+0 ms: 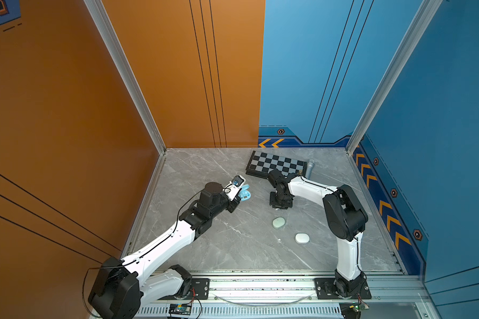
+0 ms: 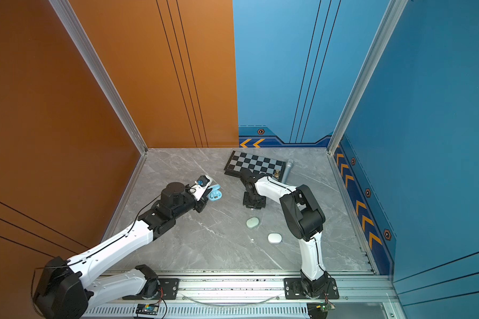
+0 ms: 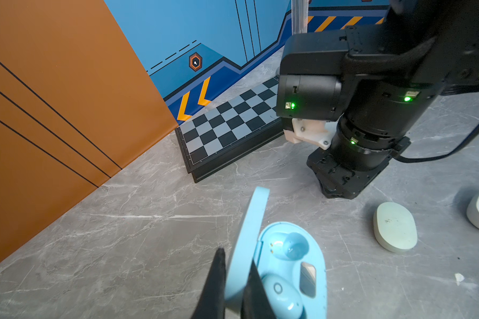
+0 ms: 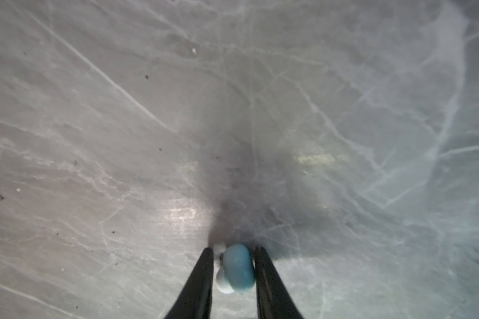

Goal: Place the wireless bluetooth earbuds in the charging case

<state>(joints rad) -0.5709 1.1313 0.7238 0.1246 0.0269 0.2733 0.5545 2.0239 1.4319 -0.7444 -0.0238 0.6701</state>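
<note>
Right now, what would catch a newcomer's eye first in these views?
The open light-blue plastic charging case, left of centre, has its lid pinched by the shut left gripper. It holds one seated bud and one empty well. Next is the small light-blue bean-shaped earbud between the right gripper fingers, low over the grey marble-look table.
</note>
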